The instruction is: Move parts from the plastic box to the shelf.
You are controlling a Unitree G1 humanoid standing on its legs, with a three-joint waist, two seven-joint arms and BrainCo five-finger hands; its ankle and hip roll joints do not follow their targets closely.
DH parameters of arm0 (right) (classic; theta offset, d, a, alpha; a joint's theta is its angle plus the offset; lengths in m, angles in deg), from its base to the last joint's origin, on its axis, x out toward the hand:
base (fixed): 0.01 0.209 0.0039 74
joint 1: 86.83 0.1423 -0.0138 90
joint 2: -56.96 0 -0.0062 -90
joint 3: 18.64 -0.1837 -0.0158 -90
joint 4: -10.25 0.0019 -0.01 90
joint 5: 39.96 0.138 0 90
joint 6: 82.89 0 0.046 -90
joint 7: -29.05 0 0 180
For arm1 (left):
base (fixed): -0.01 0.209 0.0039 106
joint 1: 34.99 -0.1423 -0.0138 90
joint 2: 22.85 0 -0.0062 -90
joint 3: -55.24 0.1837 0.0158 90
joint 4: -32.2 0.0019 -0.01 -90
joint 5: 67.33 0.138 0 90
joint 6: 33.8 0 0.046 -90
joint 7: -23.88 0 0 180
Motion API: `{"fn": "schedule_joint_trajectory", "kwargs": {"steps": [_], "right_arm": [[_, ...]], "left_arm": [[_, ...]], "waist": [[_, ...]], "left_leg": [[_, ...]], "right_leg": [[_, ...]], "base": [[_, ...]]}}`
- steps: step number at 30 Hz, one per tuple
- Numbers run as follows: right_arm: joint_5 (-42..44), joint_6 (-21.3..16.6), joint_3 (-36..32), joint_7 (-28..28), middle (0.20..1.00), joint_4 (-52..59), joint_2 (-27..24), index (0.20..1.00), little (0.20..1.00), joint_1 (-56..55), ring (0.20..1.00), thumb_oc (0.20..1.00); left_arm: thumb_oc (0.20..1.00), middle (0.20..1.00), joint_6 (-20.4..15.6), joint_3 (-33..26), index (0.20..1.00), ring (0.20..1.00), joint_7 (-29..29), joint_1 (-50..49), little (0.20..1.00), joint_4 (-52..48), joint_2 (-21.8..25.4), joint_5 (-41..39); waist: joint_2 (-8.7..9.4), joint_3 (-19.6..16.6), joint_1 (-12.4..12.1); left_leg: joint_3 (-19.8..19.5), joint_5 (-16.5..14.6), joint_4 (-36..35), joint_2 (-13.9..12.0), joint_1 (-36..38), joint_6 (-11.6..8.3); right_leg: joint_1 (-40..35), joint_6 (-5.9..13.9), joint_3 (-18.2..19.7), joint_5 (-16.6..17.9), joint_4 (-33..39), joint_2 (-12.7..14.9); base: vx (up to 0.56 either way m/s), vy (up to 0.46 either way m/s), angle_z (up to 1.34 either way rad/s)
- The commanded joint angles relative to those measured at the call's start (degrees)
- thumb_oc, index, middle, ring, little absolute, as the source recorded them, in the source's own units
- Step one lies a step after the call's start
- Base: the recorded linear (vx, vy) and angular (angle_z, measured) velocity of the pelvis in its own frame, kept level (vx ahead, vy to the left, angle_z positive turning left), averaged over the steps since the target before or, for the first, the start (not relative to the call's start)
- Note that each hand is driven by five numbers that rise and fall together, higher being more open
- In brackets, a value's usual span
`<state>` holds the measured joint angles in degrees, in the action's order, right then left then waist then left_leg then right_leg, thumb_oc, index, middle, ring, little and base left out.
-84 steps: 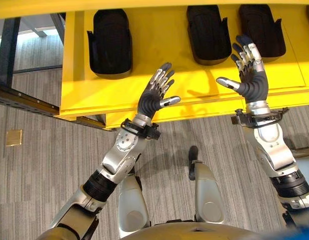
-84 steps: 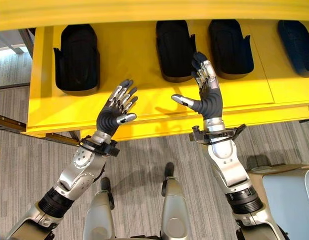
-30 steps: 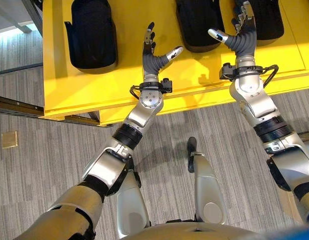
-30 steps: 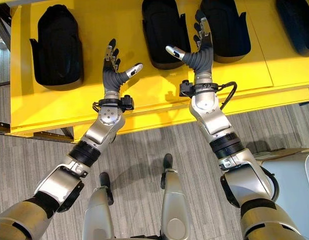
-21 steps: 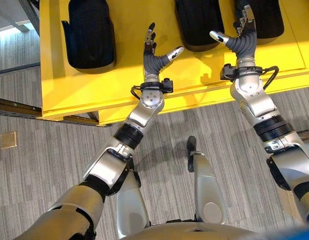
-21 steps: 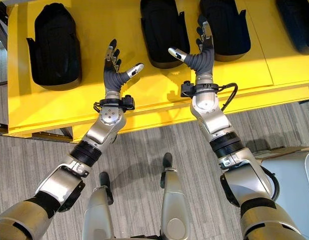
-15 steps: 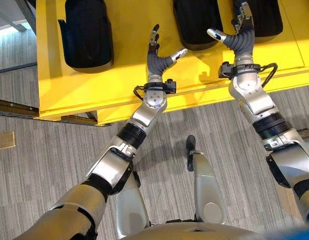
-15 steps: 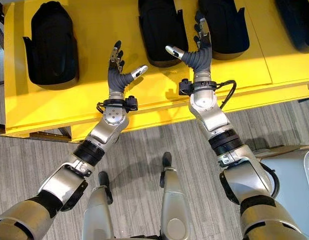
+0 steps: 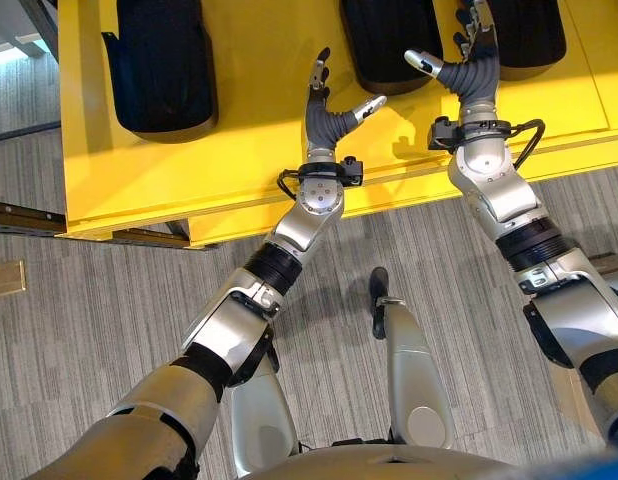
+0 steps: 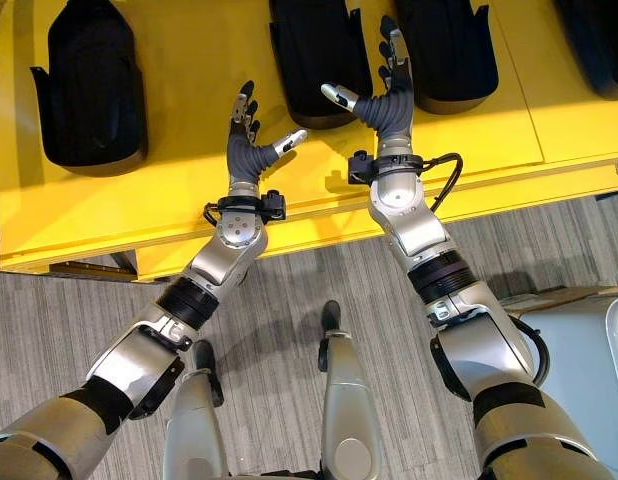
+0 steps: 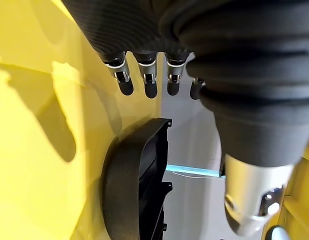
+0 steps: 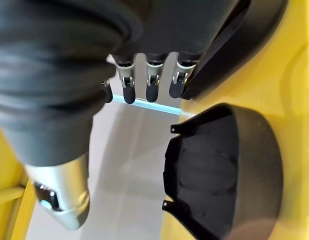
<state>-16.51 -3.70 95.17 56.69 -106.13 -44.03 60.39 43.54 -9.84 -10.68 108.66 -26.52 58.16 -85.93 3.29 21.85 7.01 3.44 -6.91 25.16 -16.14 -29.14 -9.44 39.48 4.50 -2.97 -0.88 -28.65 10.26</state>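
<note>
Below you, grey striped carpet [image 9: 89,300] runs up to a bright yellow shelf [image 9: 249,150] that spans the upper part of the head views. On the shelf lie several black moulded parts, all apart from one another: one part at the far left [image 9: 159,65], a middle part [image 10: 314,55] and a part just to its right [image 10: 444,50]. At the lower right corner of the right eye view you can see the pale edge of a plastic box [image 10: 589,350]; its contents cannot be made out.

Your left hand [image 9: 329,115] is raised over the shelf's front strip, fingers [image 11: 125,82] straight and thumb spread wide, holding nothing. Your right hand [image 10: 384,95] hangs between the middle part and its right neighbour, fingers [image 12: 152,90] straight, thumb stretched out towards the middle part, empty too.
</note>
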Motion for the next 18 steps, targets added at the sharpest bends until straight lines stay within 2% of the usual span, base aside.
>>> {"fn": "schedule_joint_trajectory", "kwargs": {"steps": [1,18], "right_arm": [[0.4,-3.4,-0.2,1.0,1.0,-1.2,2.7,1.0,1.0,6.0,1.0,1.0],[0.2,-3.2,0.4,1.3,1.0,-5.1,3.2,1.0,1.0,7.3,1.0,1.0]], "left_arm": [[1.0,1.0,-2.2,2.9,1.0,1.0,-0.6,6.0,1.0,2.5,-0.7,1.4],[1.0,1.0,-2.0,2.5,1.0,1.0,-1.9,8.3,1.0,4.2,-1.3,1.6]], "waist": [[0.38,-1.0,0.3],[0.41,-0.3,0.2]], "left_leg": [[-0.4,8.0,-3.4,-1.5,-4.7,2.22],[-1.1,8.3,-3.1,-1.7,-6.2,2.17]], "right_leg": [[-2.0,1.08,-0.6,-2.0,-2.7,0.6],[-0.4,0.76,-1.0,-2.8,-4.4,0.2]], "base": [[0.0,0.0,0.0],[0.0,-0.005,0.0]]}}
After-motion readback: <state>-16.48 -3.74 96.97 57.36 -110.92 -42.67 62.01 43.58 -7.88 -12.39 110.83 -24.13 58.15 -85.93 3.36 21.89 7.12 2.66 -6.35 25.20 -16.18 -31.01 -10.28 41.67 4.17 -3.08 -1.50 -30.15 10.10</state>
